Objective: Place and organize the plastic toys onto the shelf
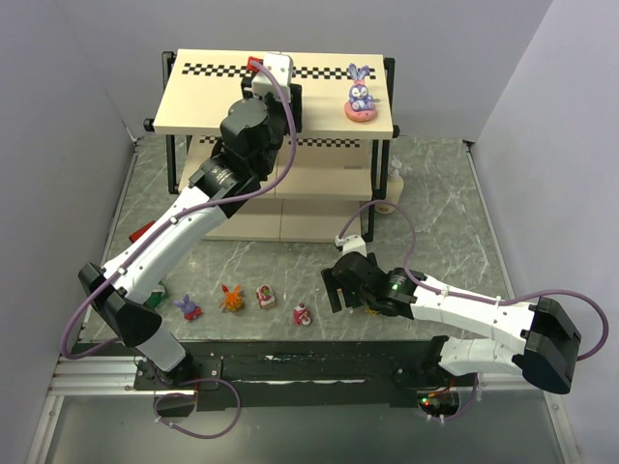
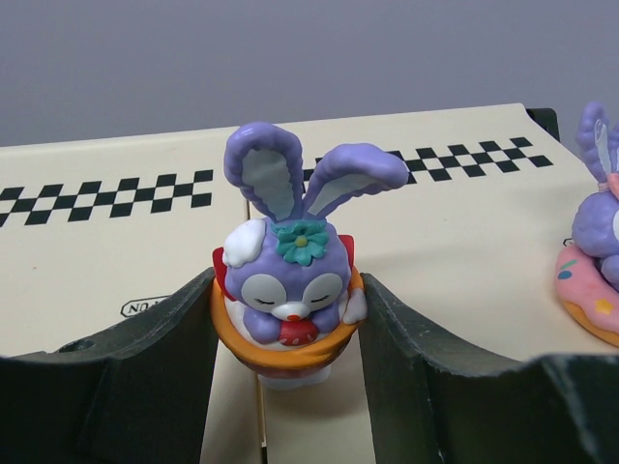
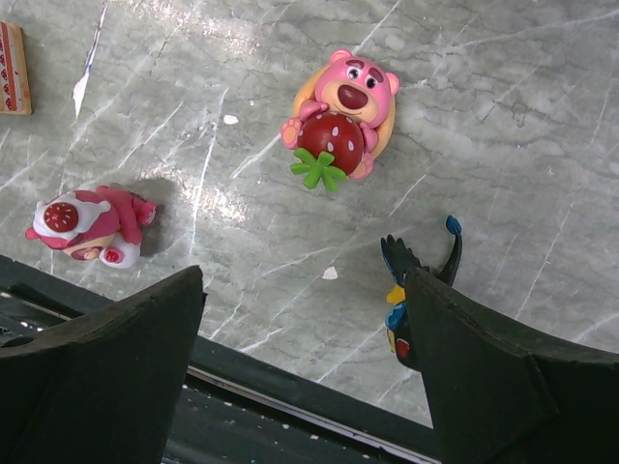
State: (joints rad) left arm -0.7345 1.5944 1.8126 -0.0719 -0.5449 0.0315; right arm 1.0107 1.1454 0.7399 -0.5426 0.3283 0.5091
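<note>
Left gripper (image 2: pixel 287 324) clamped on bunny (image 2: pixel 288 290) standing on shelf (image 2: pixel 464 222) top, right gripper (image 3: pixel 305 319) hung wide open, pink bear (image 3: pixel 340 111) ahead, winged toy (image 3: pixel 398 314) beside one finger.

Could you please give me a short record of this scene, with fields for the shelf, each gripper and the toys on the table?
shelf, top board: bunny on pink donut, standing near the right end
left gripper: shut on bunny in orange cup, upright on the top board
right gripper: open, empty, over the table
below right gripper: pink bear with strawberry, dark winged toy
table front: purple bunny, orange spiky creature, two red-pink figures
</note>
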